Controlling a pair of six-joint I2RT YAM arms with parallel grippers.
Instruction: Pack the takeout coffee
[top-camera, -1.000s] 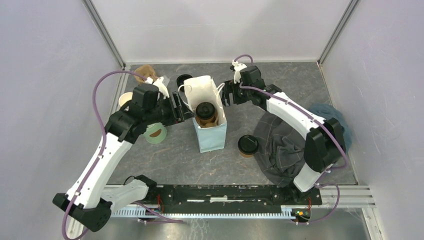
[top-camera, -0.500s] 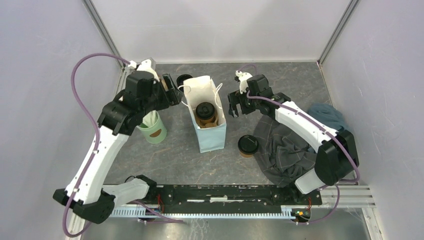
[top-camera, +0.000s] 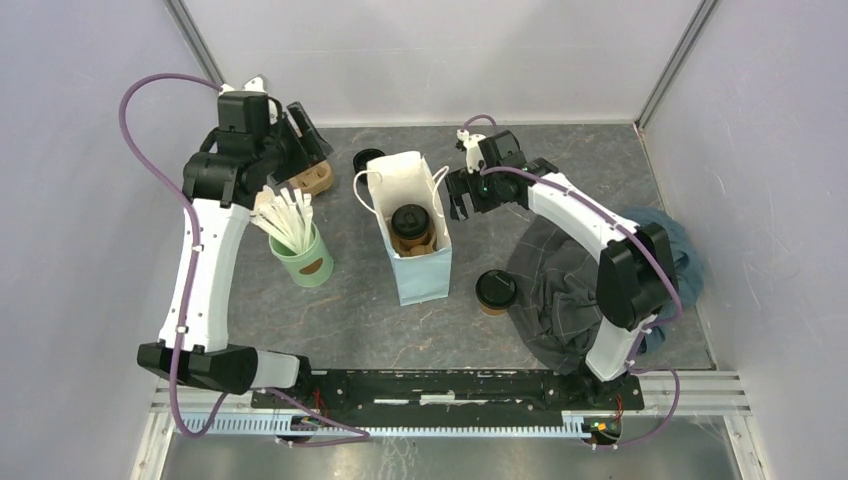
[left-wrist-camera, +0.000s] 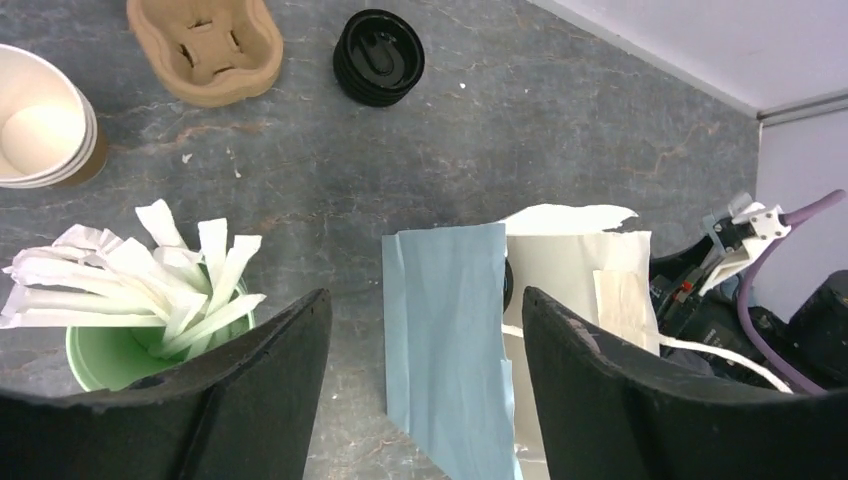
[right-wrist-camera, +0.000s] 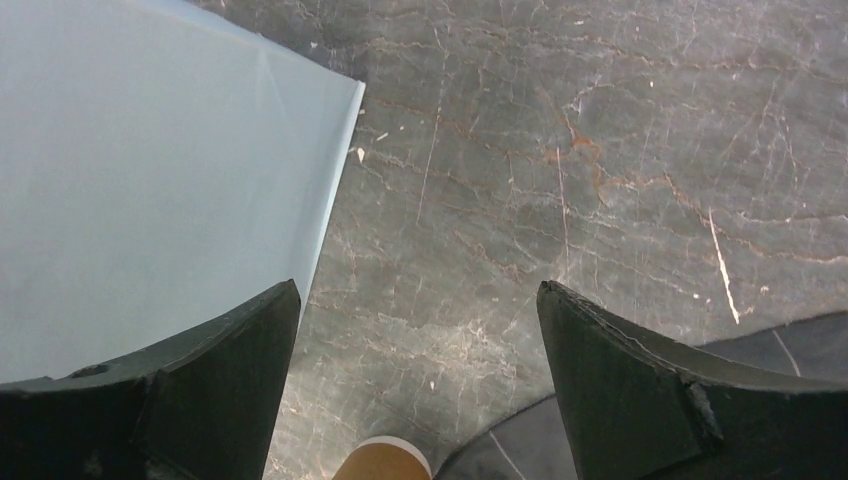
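Observation:
One takeout coffee (top-camera: 410, 222), a brown cup with a black lid, stands inside the open white and pale-blue paper bag (top-camera: 418, 262). A second takeout coffee (top-camera: 496, 290) stands on the table to the right of the bag, touching the dark cloth; its brown wall (right-wrist-camera: 385, 462) shows low in the right wrist view. My left gripper (top-camera: 308, 128) is raised at the far left, open and holding nothing, looking down on the bag (left-wrist-camera: 450, 340). My right gripper (top-camera: 461, 205) hangs open and holding nothing just right of the bag's blue side (right-wrist-camera: 150, 180).
A green cup of white sticks (top-camera: 303, 255) stands left of the bag. A stack of black lids (top-camera: 368, 160), a cardboard cup carrier (left-wrist-camera: 205, 40) and stacked paper cups (left-wrist-camera: 40, 120) lie at the back left. A dark cloth (top-camera: 570, 290) covers the right side.
My left arm has lifted away from the bag's left side, up and back to the far left, uncovering the green cup. The right gripper stays beside the bag, with its jaws a little wider.

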